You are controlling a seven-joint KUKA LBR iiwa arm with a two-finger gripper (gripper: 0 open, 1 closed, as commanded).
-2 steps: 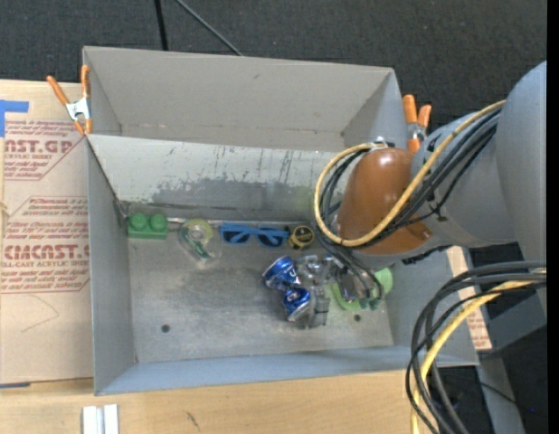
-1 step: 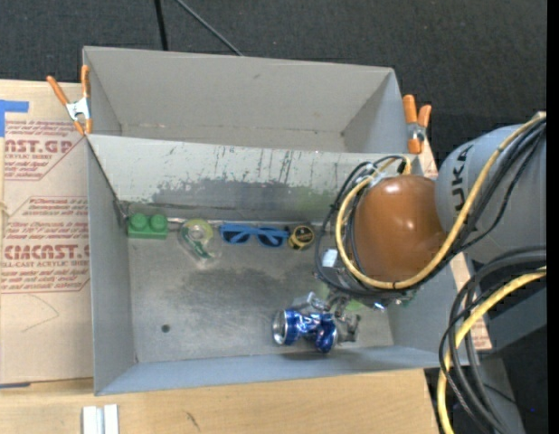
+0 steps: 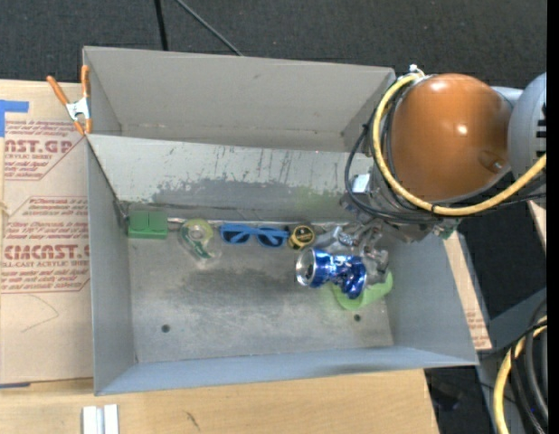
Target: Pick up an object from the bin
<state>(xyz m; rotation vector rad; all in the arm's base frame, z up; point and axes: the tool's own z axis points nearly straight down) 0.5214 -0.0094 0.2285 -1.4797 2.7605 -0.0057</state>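
My gripper (image 3: 363,242) hangs at the right side of the bin, its metal fingers pointing down just above a crushed blue can (image 3: 332,270). The can lies on its side on a light green flat piece (image 3: 371,292). The fingertips sit at the can's upper right edge; whether they touch it I cannot tell. A small round black and yellow thing (image 3: 302,236) lies just left of the gripper against the back wall.
Along the back wall to the left lie blue sunglasses (image 3: 253,235), a clear plastic cup (image 3: 197,239) and a green block (image 3: 147,224). The orange dome on the wrist and its cables overhang the bin's right rim.
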